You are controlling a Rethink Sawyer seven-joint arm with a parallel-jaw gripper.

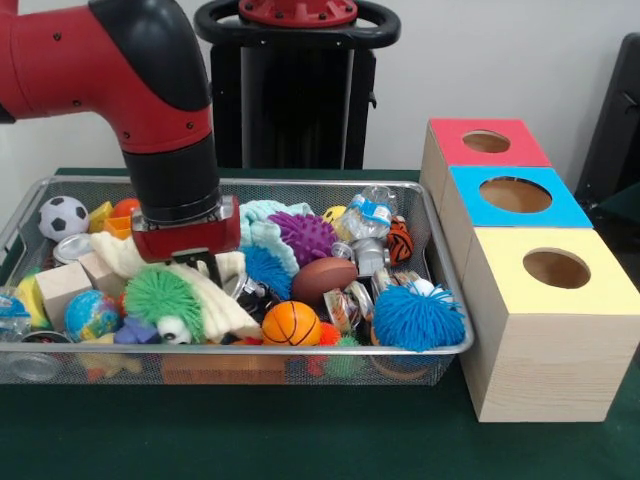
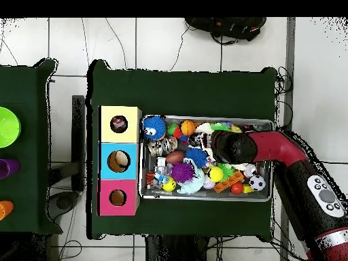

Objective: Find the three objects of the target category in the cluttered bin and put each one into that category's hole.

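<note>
Front view, from the left: the bin [image 1: 200, 349] is packed, and the gripper [image 1: 195, 265] hangs low in its left-centre, pressed into a cream cloth [image 1: 215, 300] beside a green fuzzy ball [image 1: 163, 297]. The clutter hides the jaws, which are ordered shut, so whether they are holding something cannot be told.

The step looks like the search-and-pick stage. No rope toy is clearly under the gripper. Well to the right is a group of printed, metal-rimmed cans, between the basketball [image 1: 291, 324] and the big blue fuzzy ball [image 1: 418, 315]. Further right, outside the bin, the yellow box's hole [image 1: 556, 268] is nearest the camera. The overhead view shows something dark inside it, too small to identify.

The next move probably calls for lifting clear without snagging neighbours.

Counts:
- One arm and one bin.
- Three boxes with one hole each.
- At least five fuzzy balls: two green, purple and two blue.
</note>
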